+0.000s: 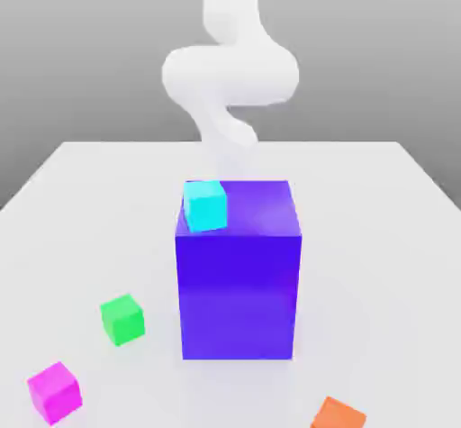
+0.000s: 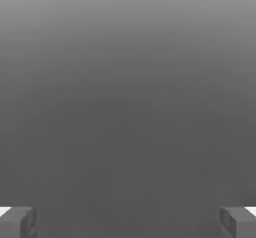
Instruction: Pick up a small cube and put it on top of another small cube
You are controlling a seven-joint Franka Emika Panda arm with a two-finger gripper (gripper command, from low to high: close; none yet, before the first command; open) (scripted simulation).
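In the exterior view the magenta cube (image 1: pixel 53 391) sits on the table (image 1: pixel 90 201) near the front left corner, untouched; the arm (image 1: pixel 230 70) rises behind the purple block (image 1: pixel 239 273). In the hand view the fingers (image 2: pixel 17 222) stand wide apart, empty; the approach step seems ahead: reach down over the magenta cube

We have two cameras. The exterior view looks from the front of the table (image 1: pixel 81 183), a little above it, and faces down and across toward the arm (image 1: pixel 230 75) at the far side. It stands near enough that the big blue block (image 1: pixel 239 282) takes the middle of the frame, and the pink cube (image 1: pixel 54 392) and the orange cube (image 1: pixel 338 414) lie at the near edge. The hand view sits on the hand and looks out past the two fingertips (image 2: pixel 17 222) onto a plain grey surface. We cannot find any part that both views share.
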